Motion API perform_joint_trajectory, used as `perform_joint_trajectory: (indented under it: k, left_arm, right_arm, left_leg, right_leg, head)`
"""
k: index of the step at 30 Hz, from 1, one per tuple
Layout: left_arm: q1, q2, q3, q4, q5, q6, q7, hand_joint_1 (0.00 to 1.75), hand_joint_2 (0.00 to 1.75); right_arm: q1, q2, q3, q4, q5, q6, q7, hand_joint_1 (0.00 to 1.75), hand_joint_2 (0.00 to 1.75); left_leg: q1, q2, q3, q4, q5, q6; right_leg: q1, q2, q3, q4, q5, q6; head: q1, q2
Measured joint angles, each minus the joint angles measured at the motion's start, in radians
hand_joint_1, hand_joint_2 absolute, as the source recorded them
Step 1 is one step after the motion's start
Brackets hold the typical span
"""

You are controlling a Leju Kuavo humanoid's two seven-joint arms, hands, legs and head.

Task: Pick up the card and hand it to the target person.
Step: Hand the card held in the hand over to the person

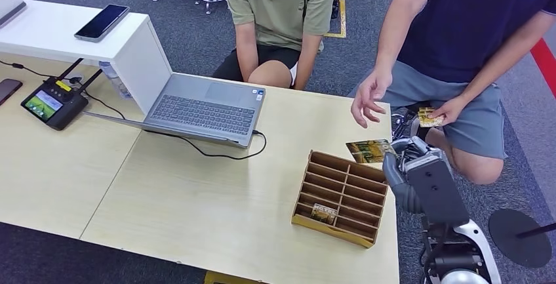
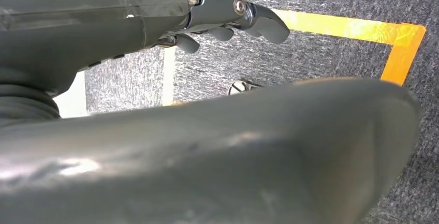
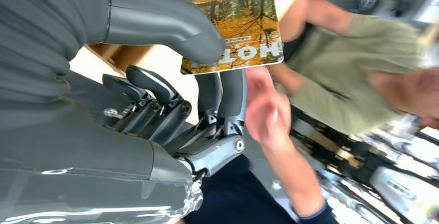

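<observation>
My right hand (image 1: 410, 159) (image 3: 207, 74) pinches a card (image 1: 369, 150) (image 3: 239, 25) printed with an autumn forest between thumb and fingers, holding it above the far right corner of the wooden slotted organizer (image 1: 342, 197). A person in a dark blue shirt sits at the table's right end, one open hand (image 1: 368, 98) (image 3: 268, 113) reaching toward the card, the other hand holding several cards (image 1: 429, 117). One more card (image 1: 324, 213) stands in a near slot of the organizer. My left hand (image 2: 228, 19) hangs over grey carpet with its fingers extended and holds nothing.
An open laptop (image 1: 203, 107) with its cable lies mid-table. A controller with a screen (image 1: 54, 103) sits at the left, a phone (image 1: 101, 21) on the white shelf (image 1: 79, 41). A second person in a green shirt (image 1: 282, 8) sits behind the table.
</observation>
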Motion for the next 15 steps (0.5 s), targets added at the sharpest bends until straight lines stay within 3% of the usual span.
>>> perform_joint_trajectory:
  k: [6,15]
  left_arm:
    - [0.000,0.000,0.000,0.000,0.000,-0.002,0.000,0.00,0.00]
    - [0.000,0.002,0.000,0.000,-0.001,-0.003,0.000,0.00,0.00]
  right_arm:
    - [0.001,-0.046,-0.018,-0.095,-0.041,-0.005,-0.016,1.75,1.75]
    - [0.001,-0.079,-0.023,-0.120,-0.079,-0.012,-0.026,1.75,1.75]
  left_leg:
    - [0.000,0.000,0.000,0.000,0.000,0.000]
    - [0.000,0.000,0.000,0.000,0.000,0.000]
  right_leg:
    - [0.000,0.000,0.000,0.000,0.000,0.000]
    - [0.000,0.000,0.000,0.000,0.000,0.000]
  head:
    - [0.000,0.000]
    - [0.000,0.000]
